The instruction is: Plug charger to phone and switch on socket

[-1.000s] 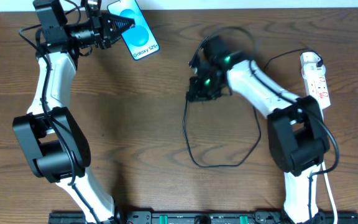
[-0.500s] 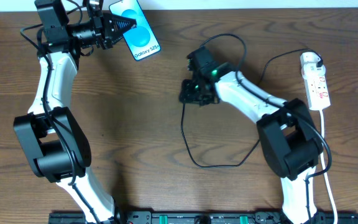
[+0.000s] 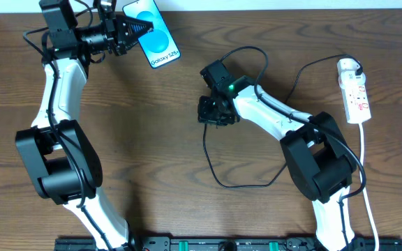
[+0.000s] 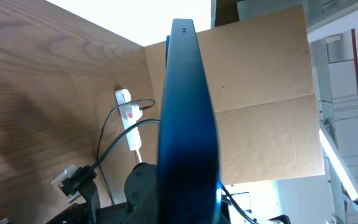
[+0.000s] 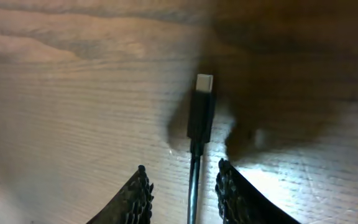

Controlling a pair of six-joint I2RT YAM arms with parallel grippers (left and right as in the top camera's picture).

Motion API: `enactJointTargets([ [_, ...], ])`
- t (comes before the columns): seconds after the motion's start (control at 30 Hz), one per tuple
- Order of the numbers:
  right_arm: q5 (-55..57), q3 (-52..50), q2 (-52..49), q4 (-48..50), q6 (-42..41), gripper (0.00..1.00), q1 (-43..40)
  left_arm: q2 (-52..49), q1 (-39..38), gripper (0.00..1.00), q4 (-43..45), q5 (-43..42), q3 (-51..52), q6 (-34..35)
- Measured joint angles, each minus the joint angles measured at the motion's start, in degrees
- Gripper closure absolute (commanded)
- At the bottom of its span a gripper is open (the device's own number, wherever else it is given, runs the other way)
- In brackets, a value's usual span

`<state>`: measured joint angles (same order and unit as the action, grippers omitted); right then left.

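Observation:
The phone (image 3: 155, 38), its blue screen reading "Galaxy S25+", is held off the table at the top left by my left gripper (image 3: 138, 29), which is shut on its near edge. In the left wrist view the phone (image 4: 185, 124) shows edge-on and hides the jaws. The charger's black cable (image 3: 218, 178) loops across the table to a white adapter (image 3: 347, 67) in the socket (image 3: 355, 94). My right gripper (image 3: 211, 113) is open, low over the table, with the cable between its fingers (image 5: 185, 177). The plug tip (image 5: 204, 82) lies just ahead of them.
The white socket strip also shows in the left wrist view (image 4: 129, 118) with its cord trailing toward the front right (image 3: 368, 209). A cardboard panel (image 4: 260, 74) stands beyond the table. The table's far edge (image 3: 257, 10) runs just behind the phone.
My right gripper has moved left and slightly toward the front along the cable, which has shifted with it. The left arm and phone have not moved.

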<state>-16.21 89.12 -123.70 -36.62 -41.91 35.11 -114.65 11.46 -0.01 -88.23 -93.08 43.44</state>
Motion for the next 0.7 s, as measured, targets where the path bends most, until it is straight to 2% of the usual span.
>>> enactJointTargets([
  [0.13, 0.2, 0.0, 0.0, 0.7, 0.0, 0.66, -0.5, 0.0, 0.0, 0.93, 0.0, 0.0, 0.0, 0.0],
  [0.37, -2.3, 0.0, -1.6, 1.2, -0.9, 0.75, -0.7, 0.0, 0.0, 0.93, 0.0, 0.0, 0.0, 0.0],
  [0.4, -2.5, 0.0, -1.7, 1.4, -1.3, 0.79, -0.6, 0.0, 0.0, 0.93, 0.0, 0.0, 0.0, 0.0],
  [0.47, -3.0, 0.0, -2.1, 1.6, -1.9, 0.95, -0.4, 0.0, 0.0, 0.93, 0.0, 0.0, 0.0, 0.0],
  [0.5, -3.3, 0.1, -2.4, 1.9, -1.9, 0.99, -0.4, 0.0, 0.0, 0.93, 0.0, 0.0, 0.0, 0.0],
  [0.6, -4.9, 0.2, -3.1, 2.7, -2.5, 0.99, -0.4, 0.0, 0.0, 0.93, 0.0, 0.0, 0.0, 0.0],
  [0.7, -8.5, 0.2, -3.9, 6.7, 1.8, 0.99, -1.1, 0.0, 0.0, 0.93, 0.0, 0.0, 0.0, 0.0],
])
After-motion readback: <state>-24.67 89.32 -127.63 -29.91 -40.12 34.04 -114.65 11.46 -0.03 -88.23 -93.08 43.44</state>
